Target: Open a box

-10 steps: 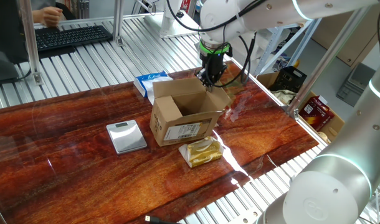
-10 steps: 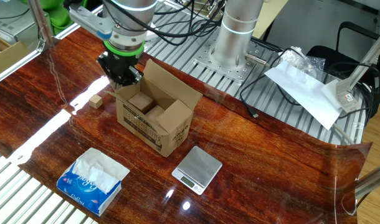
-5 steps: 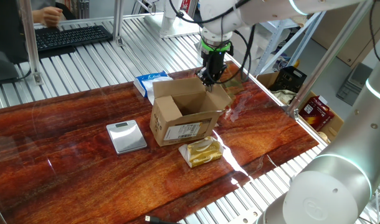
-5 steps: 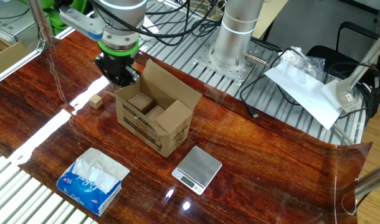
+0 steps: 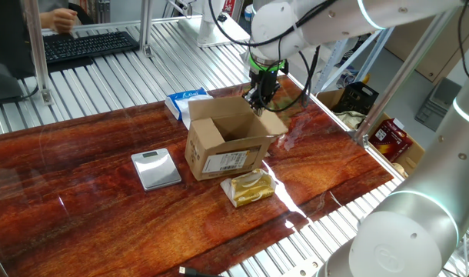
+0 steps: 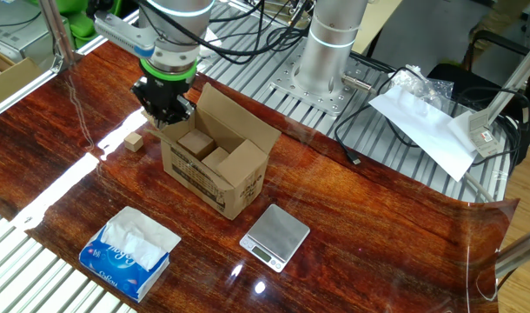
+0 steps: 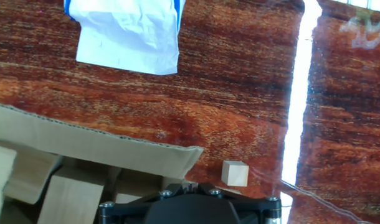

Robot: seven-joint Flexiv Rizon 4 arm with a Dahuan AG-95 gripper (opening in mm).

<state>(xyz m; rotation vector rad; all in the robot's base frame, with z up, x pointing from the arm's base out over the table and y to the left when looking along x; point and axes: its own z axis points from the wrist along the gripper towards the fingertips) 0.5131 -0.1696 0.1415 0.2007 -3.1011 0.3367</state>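
The brown cardboard box (image 5: pixel 228 146) stands on the wooden table with its top flaps up and a white barcode label facing front. In the other fixed view the box (image 6: pixel 220 174) holds wooden blocks (image 6: pixel 195 143). My gripper (image 5: pixel 257 100) is shut, pointing down at the box's far rim beside a raised flap. In the other fixed view the gripper (image 6: pixel 165 111) touches the box's corner. The hand view shows the gripper (image 7: pixel 189 185) shut just outside the flap's edge (image 7: pixel 109 148), with nothing seen between its tips.
A small wooden cube (image 6: pixel 134 141) lies on the table beside the gripper, also the cube (image 7: pixel 235 173). A blue-and-white tissue packet (image 5: pixel 187 101) lies behind the box, a yellow wrapped packet (image 5: pixel 250 187) in front, and a silver scale (image 5: pixel 155 168) to its left.
The arm's wrist has shifted slightly while the fingertips stay at the box's rim. The box and the other things have not moved.
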